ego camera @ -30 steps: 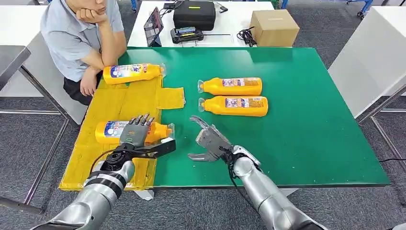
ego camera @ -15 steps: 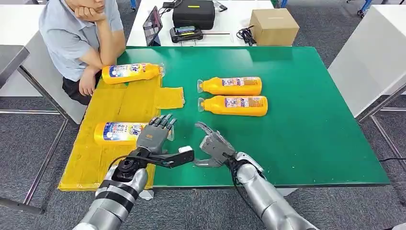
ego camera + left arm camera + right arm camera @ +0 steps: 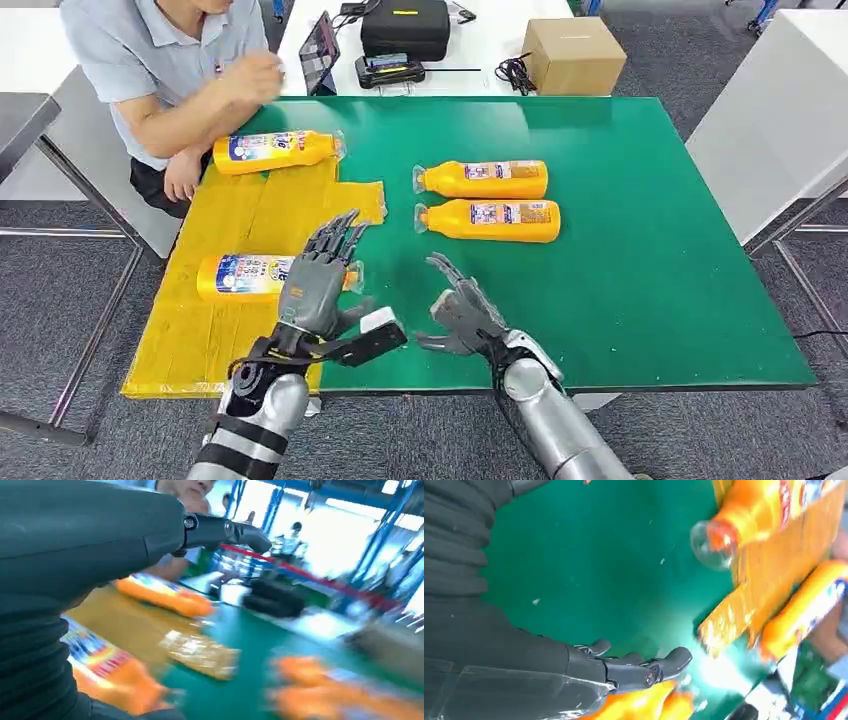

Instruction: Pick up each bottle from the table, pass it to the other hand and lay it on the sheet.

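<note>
Both our hands are empty with fingers spread: the left hand (image 3: 318, 280) is raised well above the near bottle (image 3: 245, 276) lying on the yellow sheet (image 3: 210, 335), and the right hand (image 3: 463, 313) hovers over bare green worktop (image 3: 650, 260) beside it. Two bottles already lie on the sheet, the other one (image 3: 275, 150) at its far end, well beyond the left hand. Two more bottles (image 3: 485, 179) (image 3: 490, 219) lie side by side ahead of the right hand, caps toward the sheet, and we judge the nearer of these is the next to fetch. To do it well, we should reach the right hand forward, close around the body rather than the narrow cap end, lift clear before meeting the left hand, and let go only once the left hand has a firm hold. The smooth green cover may let a round bottle roll. A person (image 3: 165, 75) sits at the far end of the sheet, an arm near the far bottle, so we should keep the placing away from it. White tables stand behind, one with a black case (image 3: 405, 30) and a cardboard box (image 3: 573, 55).
</note>
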